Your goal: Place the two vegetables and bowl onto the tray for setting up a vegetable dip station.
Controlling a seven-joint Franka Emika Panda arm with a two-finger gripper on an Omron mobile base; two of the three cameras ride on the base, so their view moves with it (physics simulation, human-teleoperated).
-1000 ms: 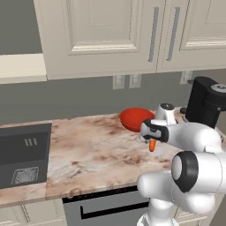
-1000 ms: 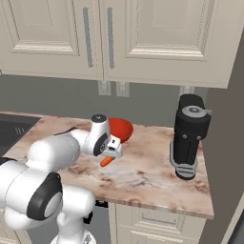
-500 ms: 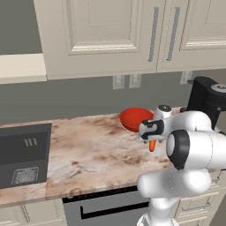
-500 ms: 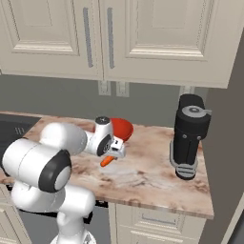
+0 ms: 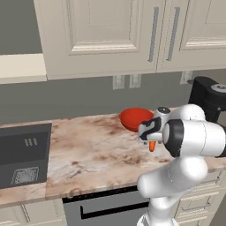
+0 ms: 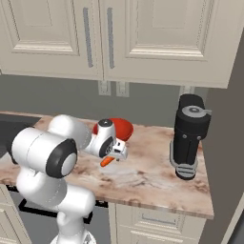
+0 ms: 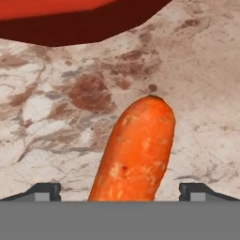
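While the arm reaches low over the marble counter point(image 5: 88, 150), we see its gripper point(image 7: 120, 192) right above a carrot point(image 7: 133, 150). In the hand view the two fingertips point(image 7: 44, 191) stand wide apart at the bottom corners, with the carrot running up between them. Both tips sit clear of the carrot's sides, so we read the jaws as fully spread and holding nothing.

The carrot point(image 6: 107, 161) lies flat on the counter, in the right base view just below the hand. In the left base view the carrot point(image 5: 152, 146) shows only as a short orange stub under the wrist.

The bowl point(image 5: 134, 119) is red and round and sits on the counter behind the hand, toward the back wall. From the right base view the bowl point(image 6: 120, 127) is partly covered by the forearm. In the hand view the bowl point(image 7: 79, 21) shows as a dark red underside across the top edge, near the carrot's far end but apart from it.

We also see a black coffee machine point(image 6: 189, 136) at the right end of the counter, well apart from the carrot. A dark sink point(image 5: 22, 154) is set into the counter at the left. Cream cabinets point(image 5: 101, 35) hang above, and three wall outlets point(image 5: 126, 81) sit on the grey backsplash.
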